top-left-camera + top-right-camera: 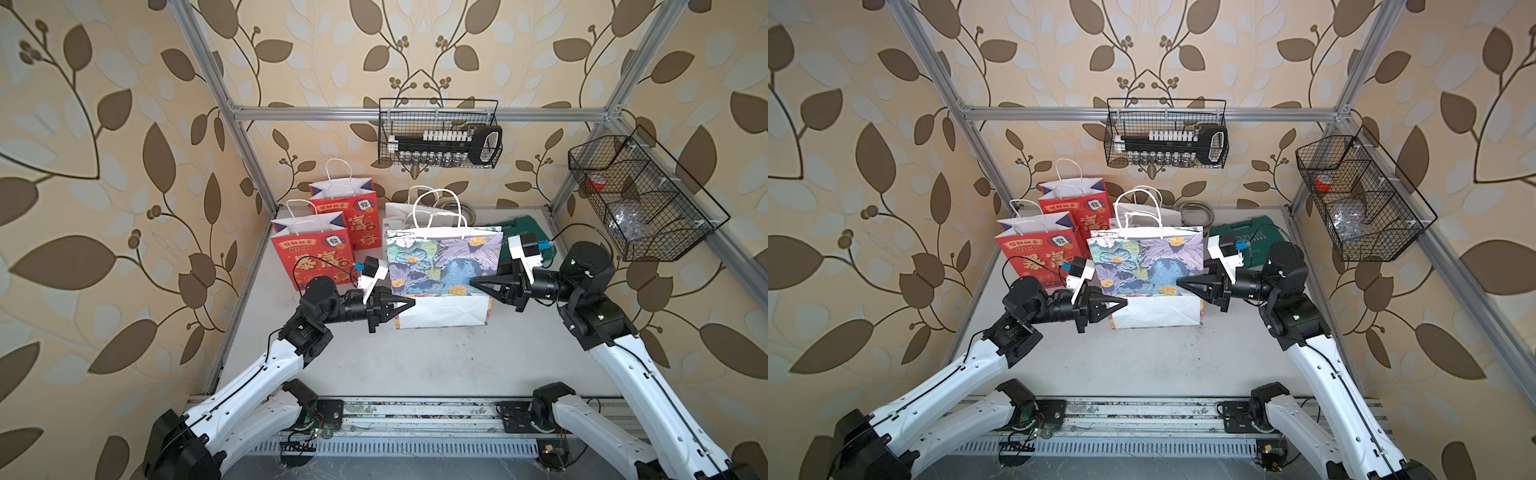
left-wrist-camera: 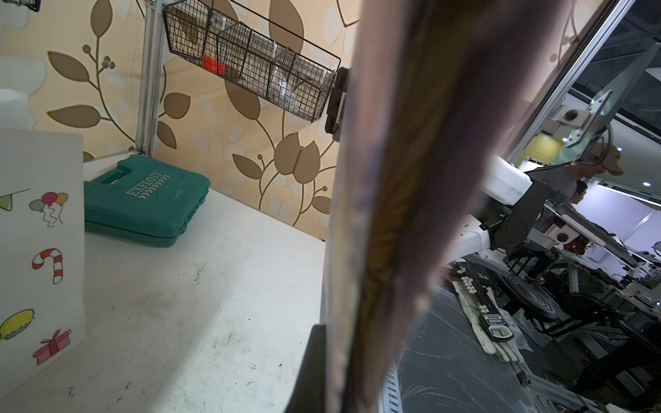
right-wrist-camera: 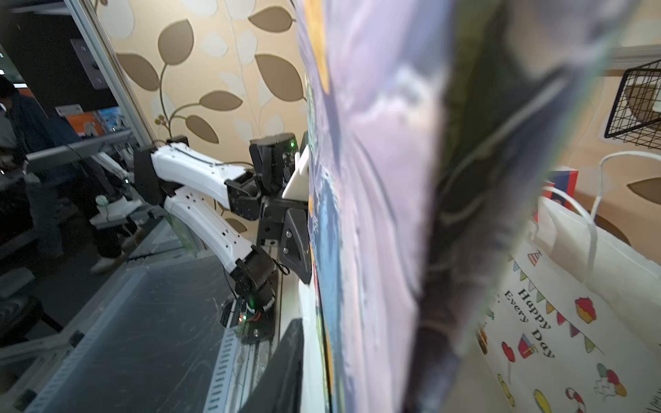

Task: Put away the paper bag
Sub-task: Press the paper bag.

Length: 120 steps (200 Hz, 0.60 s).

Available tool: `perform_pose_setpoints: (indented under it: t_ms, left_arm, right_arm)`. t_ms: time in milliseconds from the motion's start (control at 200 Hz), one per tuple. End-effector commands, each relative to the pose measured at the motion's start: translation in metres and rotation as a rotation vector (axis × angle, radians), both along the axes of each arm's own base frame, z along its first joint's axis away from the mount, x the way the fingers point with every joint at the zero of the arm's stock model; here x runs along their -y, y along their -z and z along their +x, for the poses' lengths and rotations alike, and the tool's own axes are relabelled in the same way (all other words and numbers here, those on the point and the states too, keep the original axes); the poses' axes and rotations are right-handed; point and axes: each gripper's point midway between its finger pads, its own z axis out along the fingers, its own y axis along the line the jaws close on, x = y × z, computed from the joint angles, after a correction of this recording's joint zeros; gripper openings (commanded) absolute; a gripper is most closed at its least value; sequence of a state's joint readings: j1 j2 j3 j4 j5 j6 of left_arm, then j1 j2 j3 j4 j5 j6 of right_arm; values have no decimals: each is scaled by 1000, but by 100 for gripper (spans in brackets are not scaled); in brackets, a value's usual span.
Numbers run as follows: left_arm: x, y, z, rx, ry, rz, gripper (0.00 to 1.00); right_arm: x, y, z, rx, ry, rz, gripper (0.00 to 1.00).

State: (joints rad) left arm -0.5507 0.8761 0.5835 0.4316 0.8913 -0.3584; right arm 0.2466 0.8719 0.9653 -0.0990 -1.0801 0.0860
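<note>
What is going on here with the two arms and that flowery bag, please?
Two arms have the floral paper bag upright between them. The left pincer is shut on one side edge, low down; the right pincer meets the opposite edge, though whether it is clamped is unclear. The bag looks flattened, its white base folded up. Two red bags stand to its left, on the left side of the table.

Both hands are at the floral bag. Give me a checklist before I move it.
1. Left hand shut on floral bag edge: ok.
2. Right hand gripping opposite edge: cannot tell.
3. Handles free of both hands: ok.
4. Room straight behind bag: not ok, white bag stands there.
5. Green case apart from bag: ok.
</note>
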Motion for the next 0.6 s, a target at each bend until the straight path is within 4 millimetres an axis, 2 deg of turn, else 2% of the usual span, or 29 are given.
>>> perform_pose_setpoints:
  t_ms: [0,80,200,215,245,265,300,355,415,490,595]
  left_arm:
    - [0,1,-10,38,35,4,0]
    - [0,5,-9,32,36,12,0]
    - [0,9,-10,25,38,17,0]
    - [0,9,-10,26,37,17,0]
    - [0,10,-10,23,37,18,0]
    - [0,10,-10,22,37,19,0]
    - [0,11,-10,22,36,21,0]
    - [0,14,-10,16,38,27,0]
    - [0,17,-10,10,40,33,0]
    - [0,23,-10,0,44,43,0]
    - [0,29,-11,-8,47,58,0]
  right_arm:
    - [1,-21,-1,63,14,22,25]
    - [1,-24,-2,75,8,27,0]
    - [2,-27,-2,90,12,33,0]
    - [2,-27,-2,91,16,33,4]
    - [2,-28,-1,92,25,35,25]
    - [2,-29,0,93,30,35,32]
    - [3,-30,0,98,33,37,36]
    - [3,-32,1,109,43,40,36]
    - [4,-34,2,120,46,44,25]
    - [4,-38,2,132,45,51,1]
    - [4,-42,1,143,47,59,0]
